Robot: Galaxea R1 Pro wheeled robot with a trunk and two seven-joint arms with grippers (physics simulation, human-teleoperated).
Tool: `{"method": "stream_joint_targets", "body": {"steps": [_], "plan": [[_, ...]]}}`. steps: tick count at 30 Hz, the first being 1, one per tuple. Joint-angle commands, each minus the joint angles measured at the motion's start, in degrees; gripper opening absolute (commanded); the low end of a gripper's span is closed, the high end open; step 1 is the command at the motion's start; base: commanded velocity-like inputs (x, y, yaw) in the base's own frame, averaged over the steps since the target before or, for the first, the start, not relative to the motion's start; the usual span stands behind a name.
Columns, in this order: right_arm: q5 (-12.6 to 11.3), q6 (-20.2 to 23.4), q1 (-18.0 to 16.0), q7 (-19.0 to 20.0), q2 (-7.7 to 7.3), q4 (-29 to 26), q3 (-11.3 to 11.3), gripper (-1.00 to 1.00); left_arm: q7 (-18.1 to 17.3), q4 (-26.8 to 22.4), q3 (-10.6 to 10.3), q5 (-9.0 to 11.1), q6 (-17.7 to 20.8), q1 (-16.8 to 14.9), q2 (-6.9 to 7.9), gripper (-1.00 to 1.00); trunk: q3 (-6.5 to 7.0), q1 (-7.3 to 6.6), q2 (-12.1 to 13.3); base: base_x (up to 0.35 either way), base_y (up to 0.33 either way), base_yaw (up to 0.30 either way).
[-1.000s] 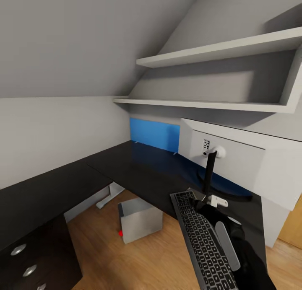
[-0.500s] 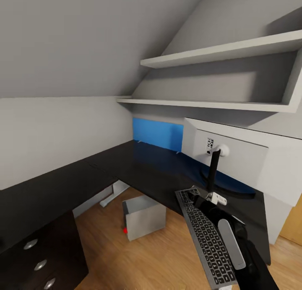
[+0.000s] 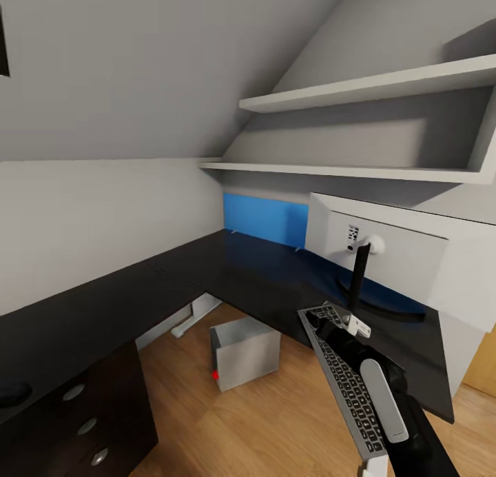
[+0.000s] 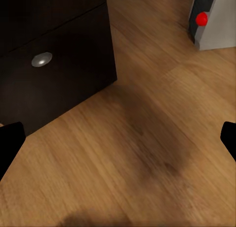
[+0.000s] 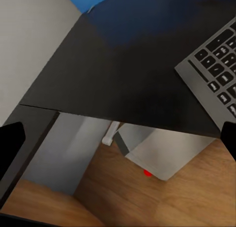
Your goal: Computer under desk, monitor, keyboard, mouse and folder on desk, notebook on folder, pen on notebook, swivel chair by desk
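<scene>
The black L-shaped desk (image 3: 227, 277) runs along both walls. The monitor (image 3: 399, 260) stands on its right wing with its white back toward me. My right gripper (image 3: 335, 327) is open above the far end of the slim dark keyboard (image 3: 348, 384), which rests on the desk, jutting out over its front edge; a corner of the keyboard (image 5: 216, 59) shows beside one fingertip. The pale grey computer (image 3: 246, 351) with its red light sits on the floor by the desk's inner edge. A small rounded black mouse (image 3: 12, 393) lies on the left wing. My left gripper (image 4: 118, 143) is open above the floor.
Black drawers with silver knobs (image 3: 87, 425) close off the desk's left end, near my left gripper. A blue wall panel (image 3: 265, 220) stands behind the desk. Two white shelves (image 3: 344, 170) hang above the monitor. Wood plank floor (image 3: 262, 422) lies between the desk wings.
The camera has moved, so the whole picture has slid to the right; the drawers and the mouse have come further into view. The keyboard stays on the desk.
</scene>
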Motion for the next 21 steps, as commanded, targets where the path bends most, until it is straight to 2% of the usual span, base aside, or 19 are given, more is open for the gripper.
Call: {"method": "stream_joint_targets", "body": {"steps": [1,11,17,21], "plan": [[-0.65,0.32,-0.04,-0.48,0.04,-0.08,-0.07,1.00,0.42,0.01,-0.50,0.16,-0.08,-0.03,-0.02,1.00,-0.07,0.00,-0.04,-0.006,0.011,0.000],[-0.87,0.28,-0.04,-0.48,0.04,0.09,-0.07,1.00,0.42,0.01,-0.55,0.16,-0.08,-0.03,-0.07,1.00,-0.07,0.00,-0.04,-0.001,0.003,-0.010],[-0.88,0.29,-0.04,-0.47,0.08,0.11,-0.25,1.00,0.42,0.01,-0.55,0.16,-0.14,-0.03,-0.07,1.00,-0.07,0.00,-0.04,-0.025,0.012,-0.175],[-1.05,0.38,-0.04,-0.46,0.19,0.12,-1.47,1.00,0.42,0.01,-0.55,0.16,-0.16,-0.03,-0.07,1.00,-0.07,0.00,-0.04,-0.159,0.118,-0.245]]}}
